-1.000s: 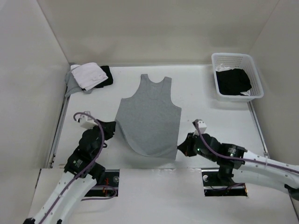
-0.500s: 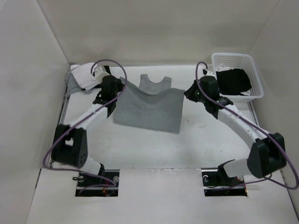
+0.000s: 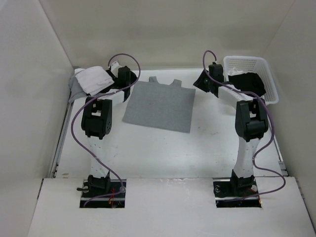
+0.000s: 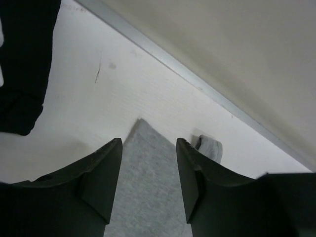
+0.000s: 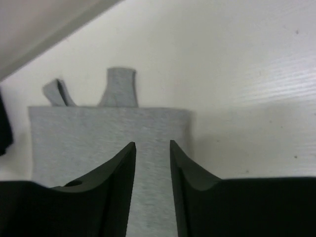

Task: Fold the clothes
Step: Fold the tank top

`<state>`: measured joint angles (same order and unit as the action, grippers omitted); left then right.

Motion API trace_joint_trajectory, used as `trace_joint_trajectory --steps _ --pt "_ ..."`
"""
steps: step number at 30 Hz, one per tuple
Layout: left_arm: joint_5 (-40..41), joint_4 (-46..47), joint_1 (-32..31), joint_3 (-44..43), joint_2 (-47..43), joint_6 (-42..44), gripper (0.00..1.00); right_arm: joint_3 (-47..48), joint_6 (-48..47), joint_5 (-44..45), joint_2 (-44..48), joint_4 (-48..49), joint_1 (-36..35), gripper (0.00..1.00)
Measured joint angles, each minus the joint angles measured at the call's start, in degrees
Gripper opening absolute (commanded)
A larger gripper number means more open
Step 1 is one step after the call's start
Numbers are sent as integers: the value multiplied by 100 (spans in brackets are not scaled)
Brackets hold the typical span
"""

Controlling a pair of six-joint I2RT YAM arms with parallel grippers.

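Item under inspection: top (image 3: pixel 158 103), gray, sleeveless.
Location: flat on the desk (image 3: pixel 163 148), between the two pincers and reaching from them back toward the arm bases.
Left pincer (image 4: pixel 149 148): jaws parted, gripping nothing. It hangs over the top's far-left corner, and the fabric seen between the jaws lies on the desk beneath.
Right pincer (image 5: pixel 152 148): jaws parted by a narrow gap, gripping nothing. It sits at the top's far-right side, with the fabric spread below and ahead of it.
Work judged done: one crosswise fold. The top reads as a short, doubled rectangle, with the hem apparently brought up to the shoulder line.
Defects: two straps (image 5: pixel 118 86) poke out past the folded edge, ahead of the right pincer. The outline is slightly skewed rather than square.
Work judged outstanding: at least one more fold to narrow the rectangle, and the straps need tucking in.
Overall progress: roughly midway, by estimate.
Not part of the job: white cloth (image 3: pixel 94 80) just outside the left pincer; basket (image 3: pixel 247 59) just outside the right pincer.
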<state>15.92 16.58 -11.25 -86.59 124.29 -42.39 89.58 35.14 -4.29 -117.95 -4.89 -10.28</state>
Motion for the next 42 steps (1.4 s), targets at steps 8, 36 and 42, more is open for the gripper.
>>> trace_joint_trajectory --steps 8,36,42 --pt "232 435 -339 2815 -2144 92 44 -2472 129 234 1482 573 -258 2" --pt "-315 826 -114 6076 -3864 -852 29 -6122 1362 553 3407 2205 -1519 43" --pt "-315 1196 -98 6046 -3593 -1001 20 -6124 1436 531 3362 2236 -1644 38"
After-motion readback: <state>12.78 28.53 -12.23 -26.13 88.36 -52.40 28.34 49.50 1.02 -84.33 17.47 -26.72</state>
